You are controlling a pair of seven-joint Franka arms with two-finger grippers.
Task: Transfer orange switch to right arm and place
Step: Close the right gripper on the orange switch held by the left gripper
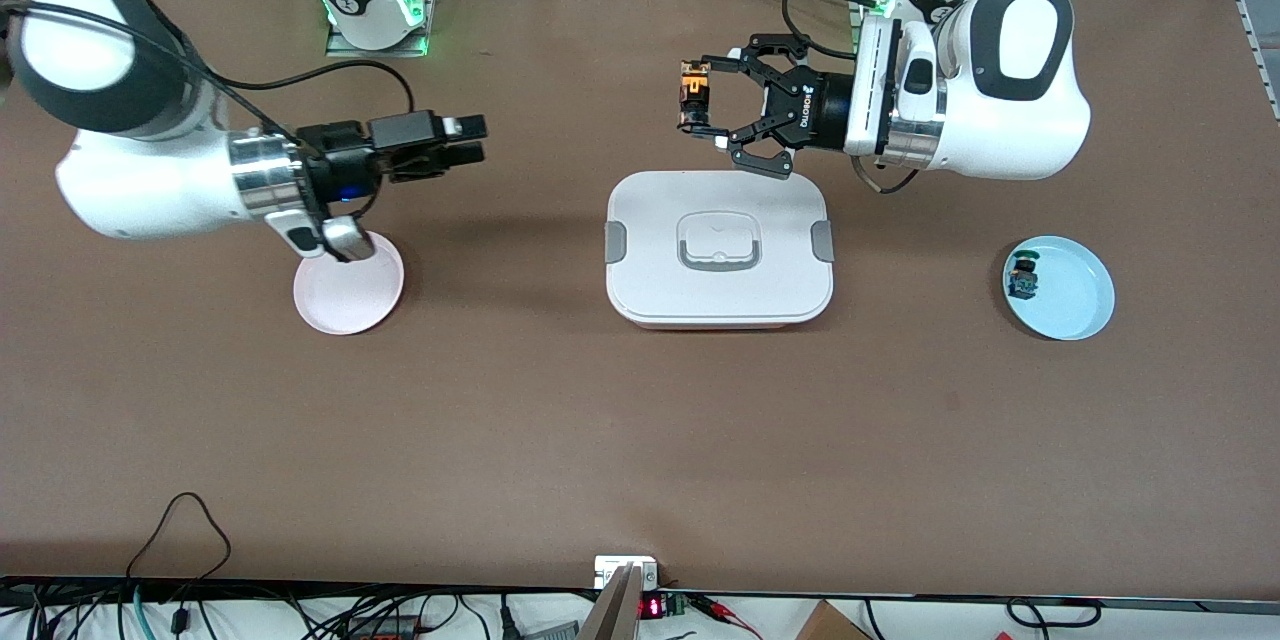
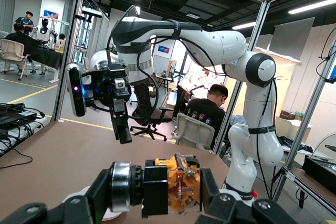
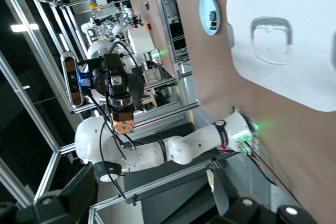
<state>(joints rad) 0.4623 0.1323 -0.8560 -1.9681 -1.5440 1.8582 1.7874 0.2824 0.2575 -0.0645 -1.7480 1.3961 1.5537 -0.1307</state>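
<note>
My left gripper [image 1: 697, 108] is clamping the orange switch [image 1: 692, 92] between its fingertips, holding it in the air just above the white lidded box [image 1: 718, 250]. My right gripper [image 1: 470, 141] is hovering with its fingers spread apart, empty, above the pink plate [image 1: 349, 285].

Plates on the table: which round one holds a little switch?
The pale blue round plate, toward the left arm's end; a small green-capped black switch lies in it. The pink round plate doesn't.
</note>
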